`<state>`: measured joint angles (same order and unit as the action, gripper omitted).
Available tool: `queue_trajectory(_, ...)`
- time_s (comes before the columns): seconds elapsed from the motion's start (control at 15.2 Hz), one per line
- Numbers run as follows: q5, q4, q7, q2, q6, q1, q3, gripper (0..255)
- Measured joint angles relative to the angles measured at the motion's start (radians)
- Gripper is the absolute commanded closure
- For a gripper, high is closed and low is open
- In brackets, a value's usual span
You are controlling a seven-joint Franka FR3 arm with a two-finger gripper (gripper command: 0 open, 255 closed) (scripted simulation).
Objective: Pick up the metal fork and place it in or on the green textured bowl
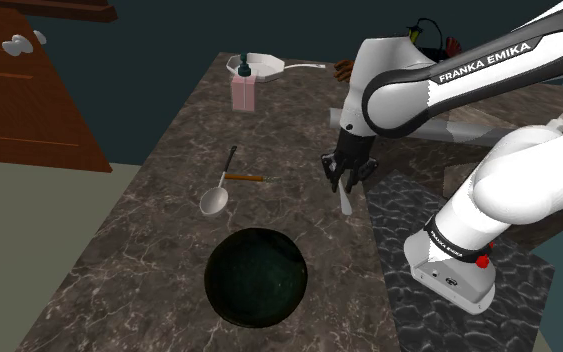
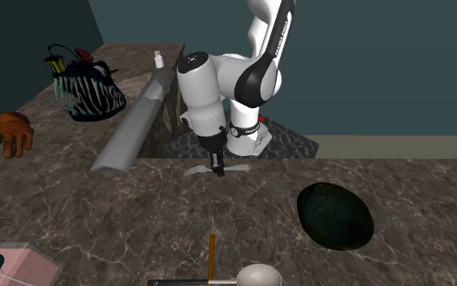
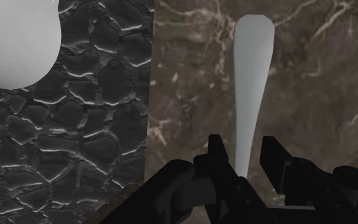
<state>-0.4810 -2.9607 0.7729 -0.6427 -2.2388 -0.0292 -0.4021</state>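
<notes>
Wrist view has the jaws slightly open astride the fork (image 3: pixel 251 83) handle, gripping nothing, so they should close squarely before lifting toward the dark bowl (image 1: pixel 255 277).

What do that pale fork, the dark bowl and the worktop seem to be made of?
Pale grey fork: smooth, flat grey, possibly metal, though no shine shows. Dark green round bowl: faintly mottled surface with a slight sheen, perhaps glazed ceramic; unsure. Brown worktop: looks like polished marble, with pale veins.
</notes>
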Motion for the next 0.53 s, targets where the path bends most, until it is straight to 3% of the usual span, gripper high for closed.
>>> queue_trajectory(0.26,0.000,0.000,0.000,0.000,0.000,0.000,0.000,255)
queue_trajectory(0.53,0.015,0.016,0.010,-0.048,0.062,0.001,0.012,255)
